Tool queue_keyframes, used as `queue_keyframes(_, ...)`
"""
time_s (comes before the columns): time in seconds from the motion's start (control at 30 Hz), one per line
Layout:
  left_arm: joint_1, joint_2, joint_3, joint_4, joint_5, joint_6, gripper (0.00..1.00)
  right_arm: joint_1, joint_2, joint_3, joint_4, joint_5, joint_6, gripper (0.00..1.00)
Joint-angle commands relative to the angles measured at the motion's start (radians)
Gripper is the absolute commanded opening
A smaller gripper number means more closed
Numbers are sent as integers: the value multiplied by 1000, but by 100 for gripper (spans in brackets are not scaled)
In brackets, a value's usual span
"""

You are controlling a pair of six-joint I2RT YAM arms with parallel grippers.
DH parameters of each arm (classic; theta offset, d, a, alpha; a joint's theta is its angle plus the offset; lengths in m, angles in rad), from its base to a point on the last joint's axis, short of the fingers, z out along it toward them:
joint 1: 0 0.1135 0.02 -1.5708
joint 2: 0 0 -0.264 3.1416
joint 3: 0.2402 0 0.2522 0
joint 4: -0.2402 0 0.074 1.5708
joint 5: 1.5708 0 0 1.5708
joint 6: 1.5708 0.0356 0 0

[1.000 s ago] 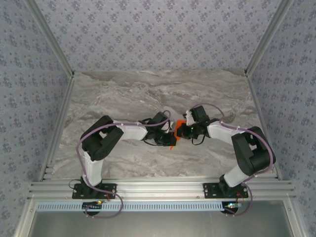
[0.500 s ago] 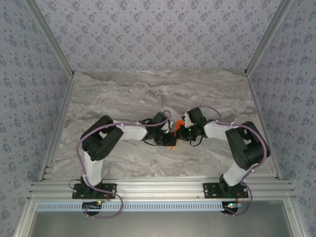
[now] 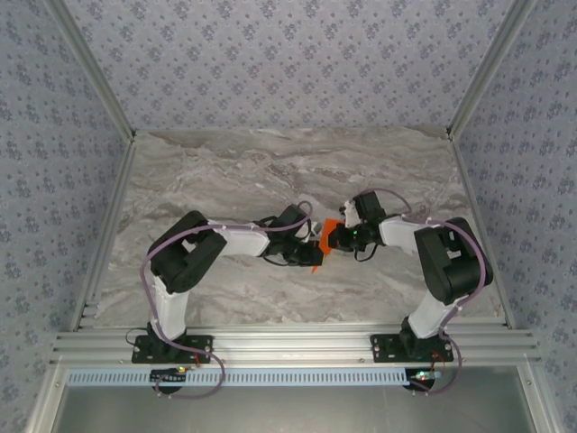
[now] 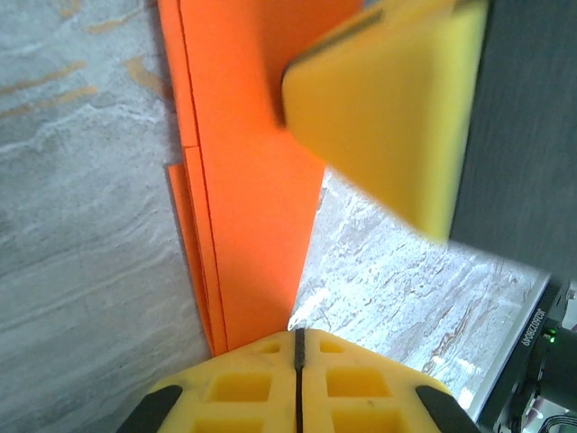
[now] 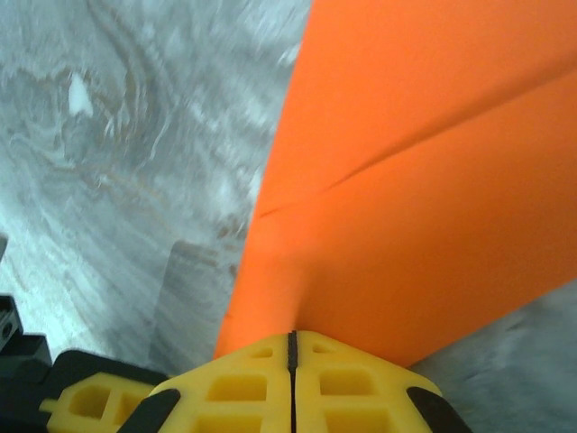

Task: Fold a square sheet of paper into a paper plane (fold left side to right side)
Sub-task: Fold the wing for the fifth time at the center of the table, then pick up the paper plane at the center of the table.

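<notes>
Centrally on the grey marbled bench, the folded orange-red paper sits between both arms: the left jaws are shut and press on one end, the right jaws shut and rubbing over its creased opposite edge.

Behind and in front of the folded bright orange-red paper sheet, the grey marbled tabletop lies free. On the sheet's left side the left gripper bars the way, and on its right side the right gripper. Both are shut and press on the sheet, close together.
</notes>
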Motion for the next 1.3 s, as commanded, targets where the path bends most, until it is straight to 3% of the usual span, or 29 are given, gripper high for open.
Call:
queue_keyframes(0.0,-5,66,-39,-112,-74,-5,7,-55,41,47,-26,109,-61,8)
queue_keyframes(0.53,-6,34,-56,-95,-63,-3,7,-240,146,225,-92,103,-105,9)
queue_keyframes(0.73,-6,-26,-31,-77,-33,14,18,-247,54,237,-138,78,-101,11)
queue_keyframes(0.87,2,-113,14,-107,-26,50,28,-243,-73,223,-200,119,-90,19)
queue_keyframes(1.07,39,-325,-30,-132,-125,92,40,-155,-257,190,-329,231,-5,43)
queue_keyframes(1.27,50,-555,-184,-174,-385,86,49,117,-316,156,-396,466,156,64)
